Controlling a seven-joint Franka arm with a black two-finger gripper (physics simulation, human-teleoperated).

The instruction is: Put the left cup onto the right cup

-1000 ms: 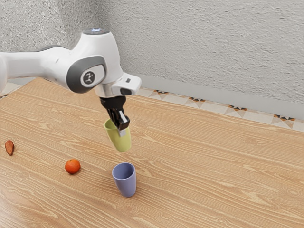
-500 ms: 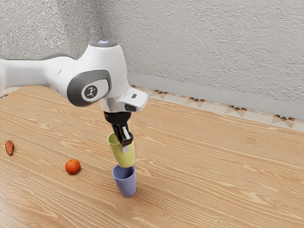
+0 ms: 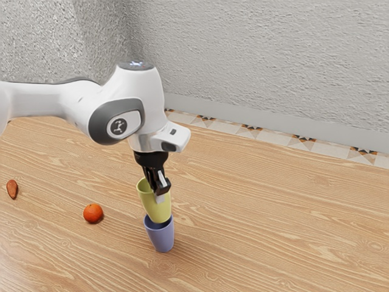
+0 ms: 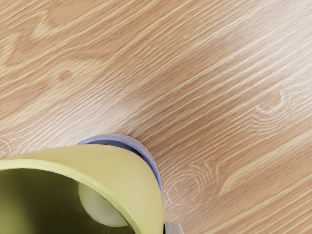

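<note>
Our gripper (image 3: 159, 188) is clamped on the rim of the green cup (image 3: 155, 205), one finger inside the wall and one outside, on the side of the cup toward the exterior view's right. The green cup hangs mouth up with a slight tilt, and its base sits in the mouth of the purple cup (image 3: 161, 235). That cup stands upright on the wooden table (image 3: 279, 207). We cannot tell how deep the green cup goes in.

From the wrist we look down past the green cup's wall (image 4: 105, 168), with the purple cup's rim (image 4: 144, 152) showing as a thin arc just beyond it, and the table's grain (image 4: 204, 78) around both.

An orange (image 3: 93, 213) lies on the table toward the exterior view's left of the cups, and a small reddish-brown thing (image 3: 11, 188) lies farther left, near the edge.
</note>
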